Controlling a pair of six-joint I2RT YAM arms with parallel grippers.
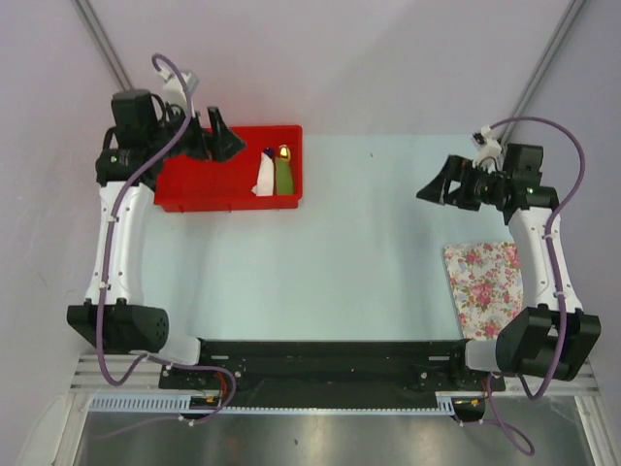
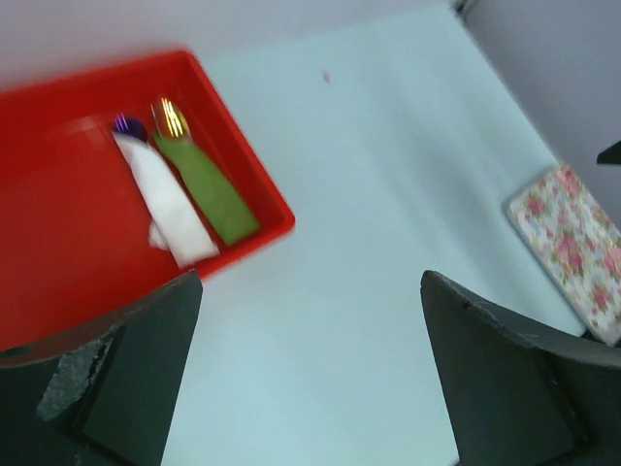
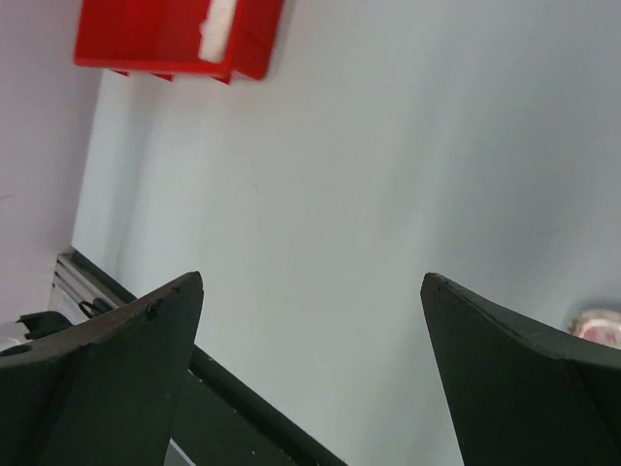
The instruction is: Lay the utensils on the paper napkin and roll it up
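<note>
The paper napkin (image 2: pixel 167 204) is already a tight white roll, and it lies inside the red bin (image 1: pixel 194 184) at the far left of the surface (image 1: pixel 369 243), not out on the open surface. From the far end of the roll you can see the small purple bowl of the spoon (image 2: pixel 127 125) poking out, so at least that utensil is wrapped in. The knife does not show in any view. I judge it is hidden inside the roll, but you cannot confirm that from here. Just beside the roll, on its right in the overhead view, lies the green piece (image 2: pixel 209 189) with its gold tip, which is no part of your job.

Your left fingers (image 1: pixel 225 144) hang over the bin, left of the roll, spread wide and holding nothing. Your right fingers (image 1: pixel 437 186) hover above the right side of the surface, beyond the floral cloth (image 1: pixel 483 277), equally wide and empty.

As far as these views go, the work looks finished: utensils laid, napkin rolled, bundle put away. Nothing seems left but to draw both arms clear. One caution: the roll's near end looks a little loose and ragged, so it may unfurl if bumped.
</note>
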